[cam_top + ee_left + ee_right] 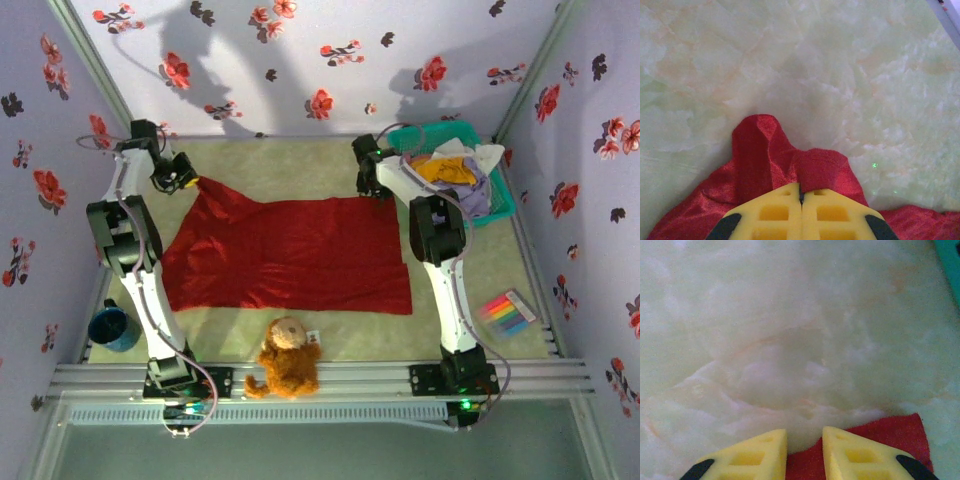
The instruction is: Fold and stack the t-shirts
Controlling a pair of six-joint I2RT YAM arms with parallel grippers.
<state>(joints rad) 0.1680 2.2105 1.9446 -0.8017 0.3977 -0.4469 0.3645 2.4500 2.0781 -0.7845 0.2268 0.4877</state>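
Pale marbled bench carries a large deep-red cloth t-shirt spread flat; left hand clenches its far-left corner, right hand hangs parted over the far-right corner, likely readying a fold.

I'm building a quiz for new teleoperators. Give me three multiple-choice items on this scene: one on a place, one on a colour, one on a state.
1. The teddy toy sits: A at the far-right corner; B at the table's near edge, about the middle; C at the far-left corner.
2. The shirt spread flat is: A lavender; B white; C deep red.
3. The fingers of the left gripper are: A shut on the shirt; B wide open; C shut on the teddy toy.

Answers: 1 B, the top view shows it at the near edge. 2 C, red cloth covers mid-table. 3 A, the left wrist view shows the fingers closed with red cloth bunched at their tips.
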